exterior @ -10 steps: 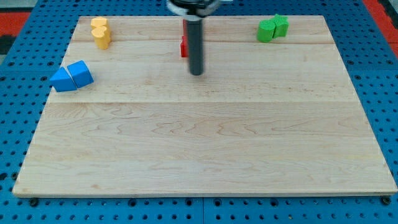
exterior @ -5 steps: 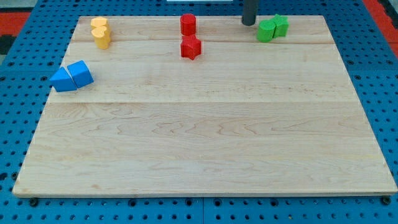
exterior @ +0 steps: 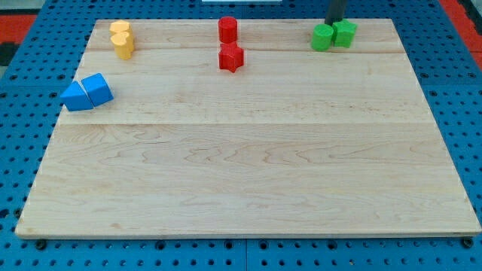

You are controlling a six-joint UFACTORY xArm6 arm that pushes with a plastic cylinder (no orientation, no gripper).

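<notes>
- Standing at the view's top edge, the dark rod comes down to my tip [exterior: 334, 22], just above the two green blocks and seemingly touching them or just shy of it; I cannot tell which.
- No pincer is fitted, so nothing is clenched or released.
- Two green blocks [exterior: 334, 35] sit touching each other near the wooden board's [exterior: 241, 181] top right corner.
- Left of the green pair, near the top middle, a red cylinder [exterior: 227, 29] stands above a red star-like block [exterior: 231, 57].
- Farther left, two yellow blocks [exterior: 121, 39] huddle at the top left corner.
- Below them, a blue triangular block and a blue cube rest at the board's left edge.
- A blue pegboard desk [exterior: 467, 113] surrounds the board.
</notes>
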